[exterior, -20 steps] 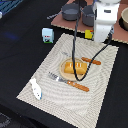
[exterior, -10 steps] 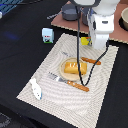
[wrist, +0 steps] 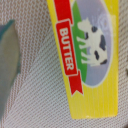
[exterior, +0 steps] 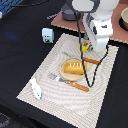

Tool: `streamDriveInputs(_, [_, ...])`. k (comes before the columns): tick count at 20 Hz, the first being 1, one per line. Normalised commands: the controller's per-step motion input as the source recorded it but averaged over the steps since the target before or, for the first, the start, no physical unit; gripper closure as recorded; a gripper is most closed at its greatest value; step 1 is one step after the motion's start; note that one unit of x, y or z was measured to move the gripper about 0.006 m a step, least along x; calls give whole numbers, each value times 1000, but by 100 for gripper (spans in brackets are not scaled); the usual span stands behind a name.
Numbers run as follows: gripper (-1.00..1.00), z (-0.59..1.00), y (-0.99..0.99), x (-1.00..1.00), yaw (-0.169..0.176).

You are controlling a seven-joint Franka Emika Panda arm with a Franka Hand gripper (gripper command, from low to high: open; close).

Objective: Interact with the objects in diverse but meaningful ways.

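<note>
The yellow red-marked packet (wrist: 85, 55) fills the wrist view, with a red "BUTTER" banner and a cow picture, lying on the woven placemat. In the exterior view only a corner of this packet (exterior: 85, 48) shows beneath my gripper (exterior: 91, 45), which hangs low right over it. The white hand hides the fingers there, and a blurred grey-teal shape (wrist: 7, 65) at the wrist view's edge may be one finger. The orange bread loaf (exterior: 75, 67) rests on the tan plate (exterior: 63, 71). The white oblong piece (exterior: 36, 88) lies at the mat's near corner. The blue-and-white carton (exterior: 47, 35) stands off the mat.
An orange-handled utensil lies beside the plate, another orange handle (exterior: 92, 61) behind it. The striped placemat (exterior: 100, 95) sits on a black table. A brown board holds a grey pot (exterior: 69, 12) and a bowl (exterior: 123, 18). A black cable (exterior: 97, 70) dangles over the mat.
The arm has come down and slightly toward the viewer, bringing the yellow packet down with it onto the placemat. Nothing else has shifted.
</note>
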Motion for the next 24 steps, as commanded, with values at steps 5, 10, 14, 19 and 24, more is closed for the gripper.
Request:
streamDriveInputs(5, [-100, 302, 26, -890, 17])
streamDriveInputs(10, [-100, 214, -77, -1000, 0])
streamDriveInputs(14, [-100, 41, -199, -991, -31])
streamDriveInputs(19, [-100, -2, -279, -973, -67])
streamDriveInputs(24, [-100, 19, -273, -969, -75])
